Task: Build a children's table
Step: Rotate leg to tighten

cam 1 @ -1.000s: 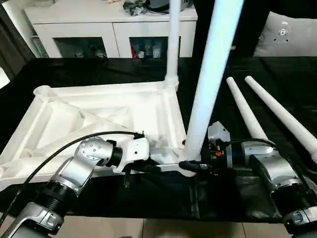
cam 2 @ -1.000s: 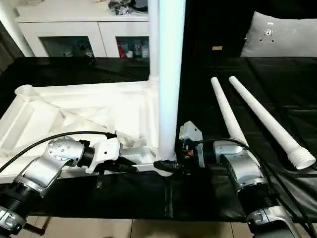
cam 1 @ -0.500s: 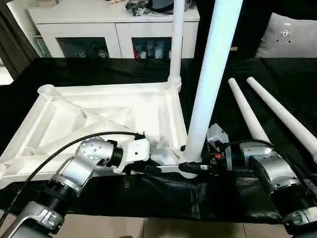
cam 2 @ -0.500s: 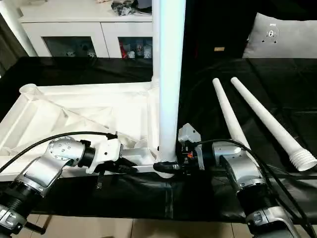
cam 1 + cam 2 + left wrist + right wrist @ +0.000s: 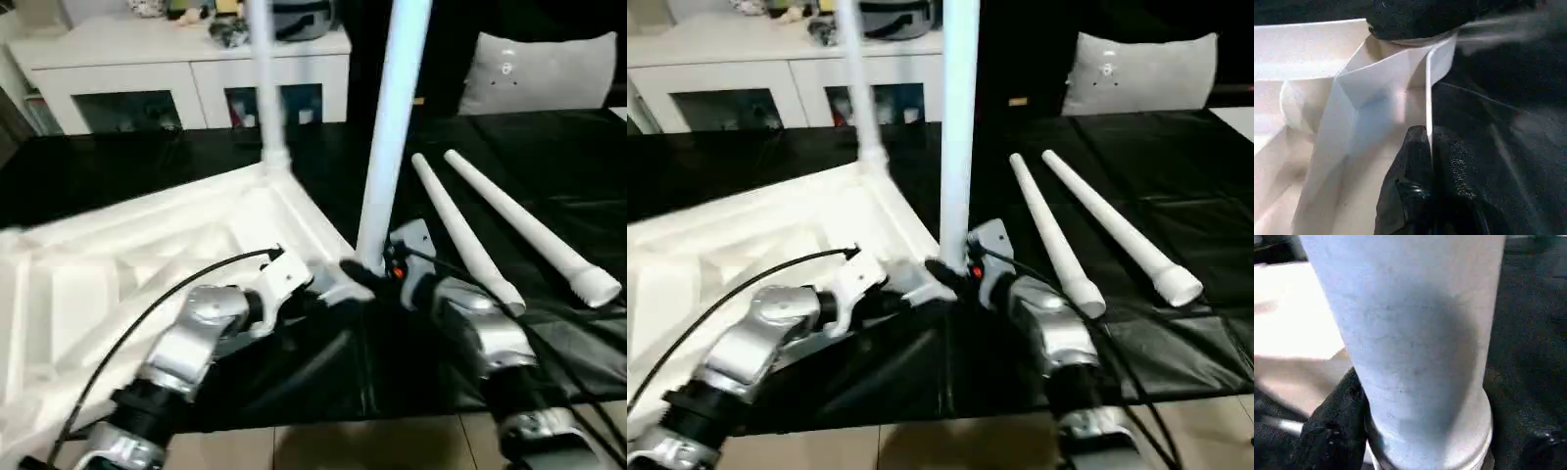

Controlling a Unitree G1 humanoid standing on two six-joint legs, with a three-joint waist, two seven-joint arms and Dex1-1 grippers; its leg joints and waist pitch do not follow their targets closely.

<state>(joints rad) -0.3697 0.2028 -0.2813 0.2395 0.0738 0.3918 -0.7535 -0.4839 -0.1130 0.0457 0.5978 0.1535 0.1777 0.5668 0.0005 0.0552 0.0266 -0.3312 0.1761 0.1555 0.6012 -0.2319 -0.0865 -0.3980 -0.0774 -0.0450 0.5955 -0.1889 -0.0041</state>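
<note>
In the left eye view, the upturned table top is seen across the left half of the frame on the black-covered desk, ribbed underside up. One leg is stood upright at the top's far corner, upper centre-left. A second leg is stood upright at the near corner, centre frame. Two loose legs are laid side by side on the desk at centre right. A white cabinet is seen along the top edge.

In the left wrist view, the left end effector is pressed together, pinching the thin rim of the table top at lower centre.

In the right wrist view, the right end effector is seen around the base of the upright leg, one black finger touching it at lower left.
</note>
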